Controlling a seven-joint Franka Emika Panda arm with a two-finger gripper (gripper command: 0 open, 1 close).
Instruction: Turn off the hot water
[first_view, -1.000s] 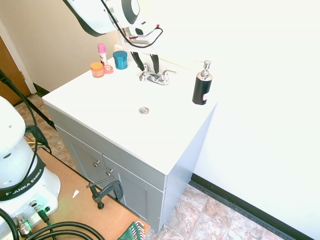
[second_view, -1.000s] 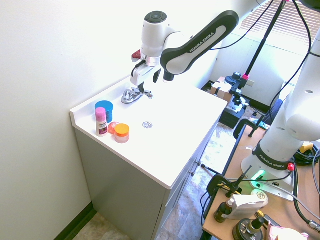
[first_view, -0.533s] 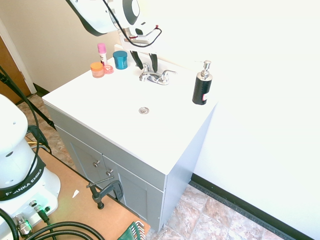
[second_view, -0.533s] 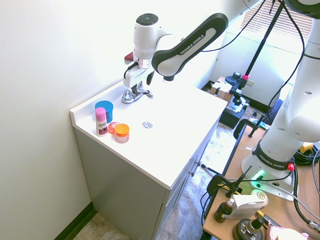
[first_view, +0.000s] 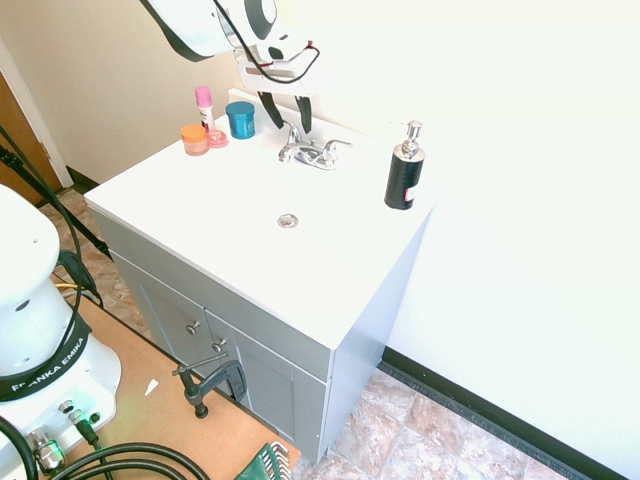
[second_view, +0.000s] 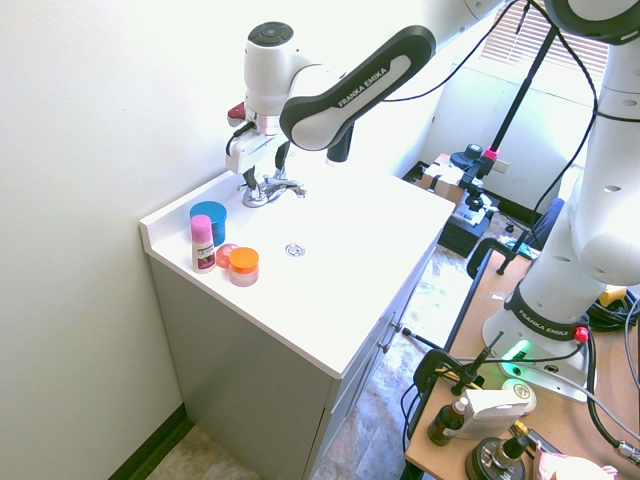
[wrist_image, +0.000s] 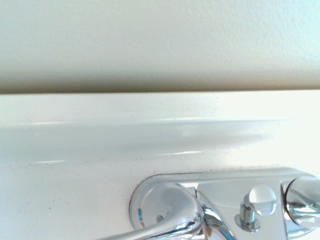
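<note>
The white Franka arm reaches over the back of the white vanity surface (first_view: 220, 200), its jaws (first_view: 287, 112) pointing down and spread apart, two dark fingers (first_view: 271, 108) hanging just above the shiny chrome two-handle faucet (first_view: 310, 153) without visibly closing on anything. In the first exterior view the fingers stand over the faucet's left end as pictured, where the small shiny chrome lever handle (first_view: 289, 150) sits; its matching twin handle (first_view: 333, 149) lies at the other end, with the short curved chrome spout between them. Whether a fingertip touches the lever cannot be told. No water shows at the spout. The second exterior view shows the gripper (second_view: 262, 168) just above the faucet (second_view: 268, 189), close to the back wall. The wrist view shows the faucet's chrome base plate (wrist_image: 220, 200) against the surface, with one rounded lever hub (wrist_image: 167, 212) and a small chrome lift knob (wrist_image: 247, 217), and the wall behind. A round chrome drain (first_view: 288, 220) sits in the middle of the surface. A black pump bottle with a silver head (first_view: 404, 170) stands near the far edge, well apart from the faucet. On the other side stand a blue round jar (first_view: 240, 119), a pink-capped bottle (first_view: 205, 108) and an orange-lidded jar (first_view: 194, 138), grouped near the corner.
</note>
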